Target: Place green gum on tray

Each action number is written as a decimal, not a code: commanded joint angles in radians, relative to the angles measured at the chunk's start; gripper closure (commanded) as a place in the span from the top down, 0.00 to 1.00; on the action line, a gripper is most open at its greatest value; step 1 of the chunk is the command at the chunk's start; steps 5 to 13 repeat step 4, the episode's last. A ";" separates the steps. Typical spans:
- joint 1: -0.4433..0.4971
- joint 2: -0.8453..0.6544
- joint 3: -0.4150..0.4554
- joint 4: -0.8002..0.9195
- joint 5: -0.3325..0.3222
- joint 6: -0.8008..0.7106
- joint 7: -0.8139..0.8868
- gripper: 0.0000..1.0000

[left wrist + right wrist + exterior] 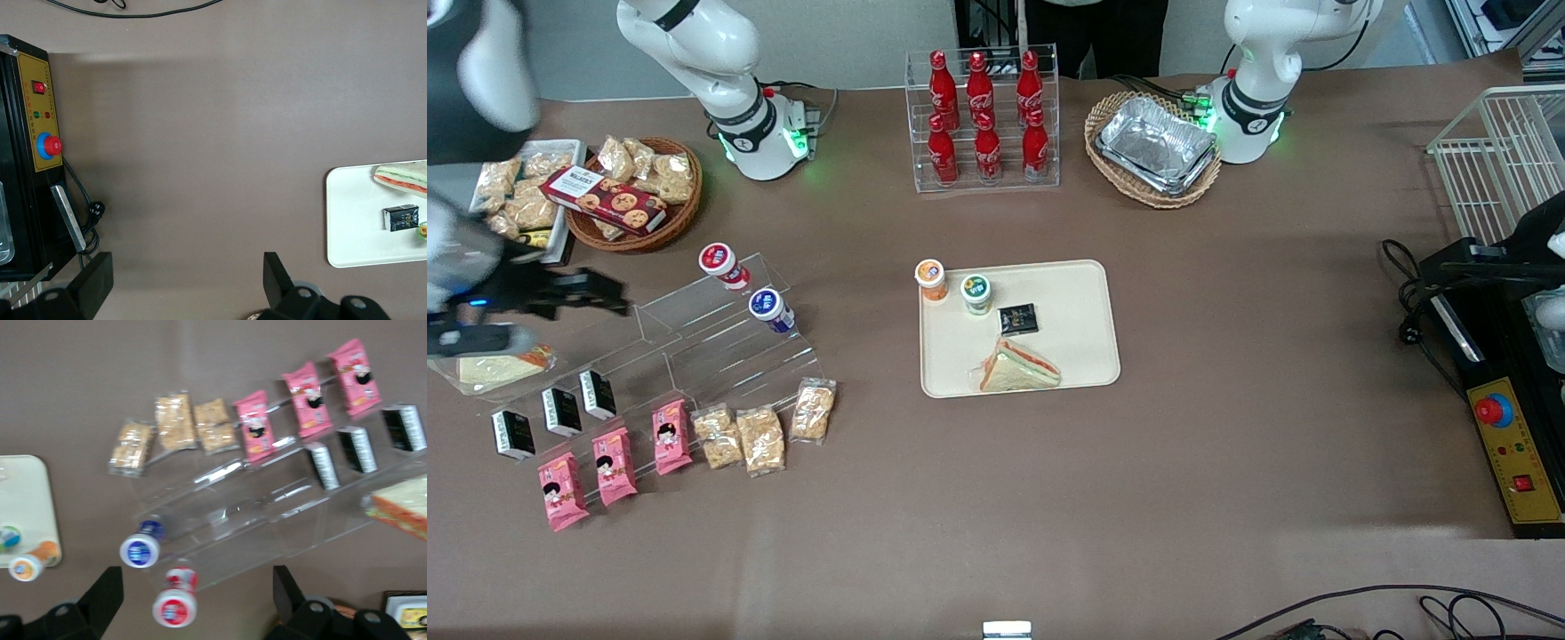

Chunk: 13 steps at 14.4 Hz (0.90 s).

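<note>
Pink snack packs [614, 467] lie nearest the front cam, w/ cracker bags [763, 433] beside them. Green gum [975, 292] stands upright on the tray [1080, 342], at 10 o'clock from the sandwich [1018, 367], beside an orange-lidded canister [931, 279]. End effector [605, 293] hovers above the acrylic stand [720, 333], at the working arm's end of the worktop [1227, 444].

Right wrist cam: end effector [198, 603] released, fingers [107, 593] wide apart, nothing between; blue-lidded canister [140, 549] and red-lidded canister [175, 605] below it.

The working right arm reaches out over its own end of the table, raised well above the surface. Its gripper [596, 293] — dark, slightly blurred in the front view — points down at the table. In the right wrist view the gripper [197, 597] faces straight down, its two black fingers [107, 590] spread wide apart — nothing sits between them.
</note>
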<state>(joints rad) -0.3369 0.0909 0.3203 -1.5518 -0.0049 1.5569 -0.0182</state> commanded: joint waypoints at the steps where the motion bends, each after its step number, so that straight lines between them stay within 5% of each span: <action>1: 0.133 -0.002 -0.279 0.002 0.043 0.038 -0.164 1.00; 13: 0.127 0.023 -0.290 0.028 0.013 0.084 -0.215 1.00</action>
